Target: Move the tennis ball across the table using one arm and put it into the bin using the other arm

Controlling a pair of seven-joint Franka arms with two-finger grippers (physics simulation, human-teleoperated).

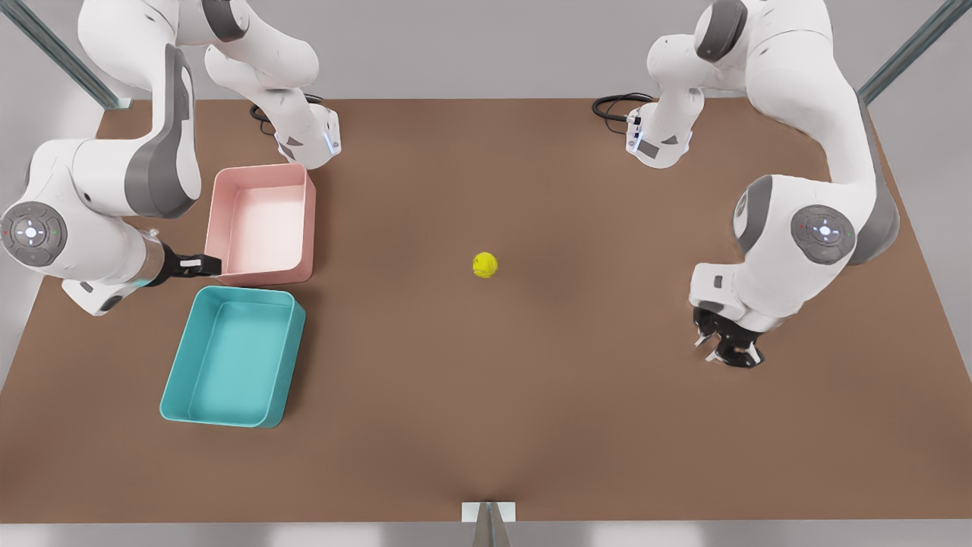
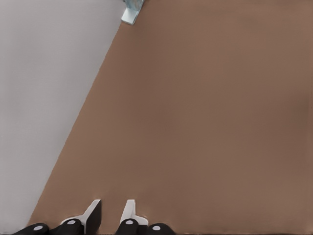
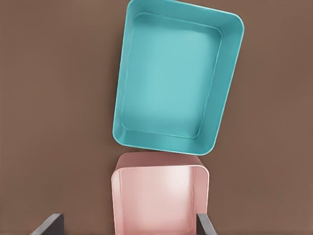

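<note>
Our left gripper [image 1: 729, 351] hangs open and empty on the front view's right. Our right gripper [image 1: 199, 265], spread wide, waits beside the pink tub [image 1: 266, 224]. The tennis ball [image 1: 484, 264] lies mid-table, well apart from the teal bin [image 1: 175, 395]; our left arm has already moved it there.

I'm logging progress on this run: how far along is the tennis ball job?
Done: the left arm has moved the ball across to mid-table. The tennis ball lies mid-table, apart from both arms, and the teal bin holds nothing. In hand: nothing. The left gripper hangs open at the front view's right; the right gripper waits open beside the pink bin. Left: picking up the ball with the right arm, then dropping it into the teal bin.
</note>
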